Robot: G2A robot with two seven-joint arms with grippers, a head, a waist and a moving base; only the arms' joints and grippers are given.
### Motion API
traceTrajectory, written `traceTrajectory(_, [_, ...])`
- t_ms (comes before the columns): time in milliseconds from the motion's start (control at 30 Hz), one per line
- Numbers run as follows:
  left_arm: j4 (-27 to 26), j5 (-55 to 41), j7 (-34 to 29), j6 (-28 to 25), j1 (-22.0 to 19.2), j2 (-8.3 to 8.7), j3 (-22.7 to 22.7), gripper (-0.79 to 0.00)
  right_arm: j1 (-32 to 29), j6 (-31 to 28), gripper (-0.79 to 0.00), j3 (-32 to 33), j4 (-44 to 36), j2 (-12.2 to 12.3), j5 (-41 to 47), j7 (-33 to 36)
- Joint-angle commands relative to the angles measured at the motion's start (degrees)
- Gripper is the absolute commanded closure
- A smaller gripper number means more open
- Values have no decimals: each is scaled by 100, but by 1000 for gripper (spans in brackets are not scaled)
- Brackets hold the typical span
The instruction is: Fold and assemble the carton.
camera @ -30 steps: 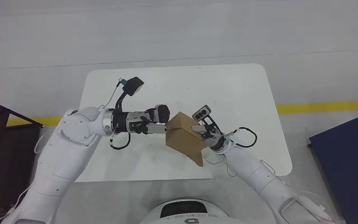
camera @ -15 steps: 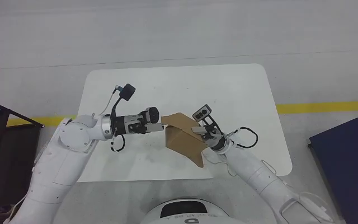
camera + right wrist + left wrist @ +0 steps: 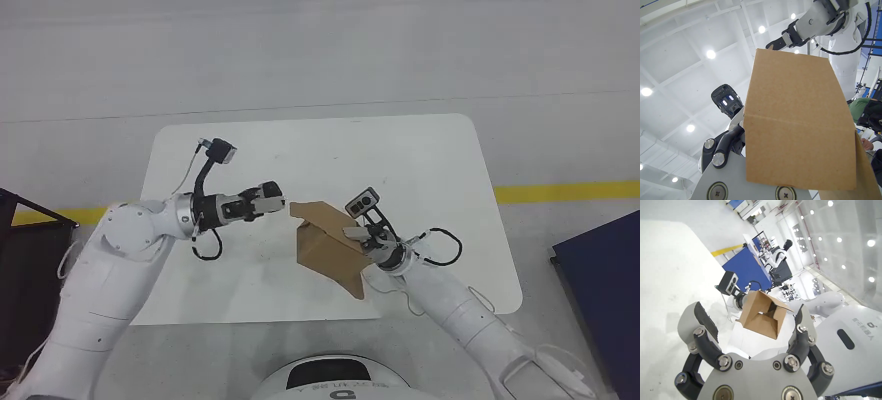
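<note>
A brown carton (image 3: 328, 248) hangs tilted above the white table (image 3: 420, 160), with my right gripper (image 3: 354, 235) shut on its right side. In the right wrist view the carton's outer wall (image 3: 797, 123) covers most of that gripper, and one dark finger (image 3: 730, 136) shows beside it. My left gripper (image 3: 274, 192) is open and sits a short way left of the carton, apart from it. The left wrist view looks between its open fingertips (image 3: 750, 307) into the carton's open end (image 3: 761, 317), where inner flaps are partly folded in.
The table's near right edge (image 3: 500, 300) lies just beyond the right arm. A yellow floor line (image 3: 570, 190) runs past the table. A blue surface (image 3: 610, 270) stands at the far right and a dark rack (image 3: 25, 240) at the far left.
My left gripper has drawn back to the left, away from the carton it was touching. One carton flap now sticks out toward it. The right arm has kept still.
</note>
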Motion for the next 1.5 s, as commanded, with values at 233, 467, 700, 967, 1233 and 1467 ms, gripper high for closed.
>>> traceTrajectory(233, [-85, 269, -151, 333, -284, -98, 553, -785, -40, 0, 0, 158, 6, -1, -20, 0])
traceTrajectory(467, [46, 625, -458, 298, -297, -82, 642, -785, -74, 0, 0, 200, -20, -6, 9, 0])
traceTrajectory(700, [-91, 831, -439, 297, -221, -67, 661, -785, -45, 0, 0, 135, -79, -19, -6, 0])
traceTrajectory(967, [-206, 993, -252, 371, -213, -93, 790, -785, -43, 0, 0, 105, -98, -22, -27, 0])
traceTrajectory(1233, [-155, 1076, 87, 311, -95, -70, 615, -785, -66, 0, 0, 143, -108, -12, -59, 0])
traceTrajectory(1467, [-261, 791, 386, 6, 321, 45, -81, -785, -49, 0, 0, 128, -89, -13, -137, 0])
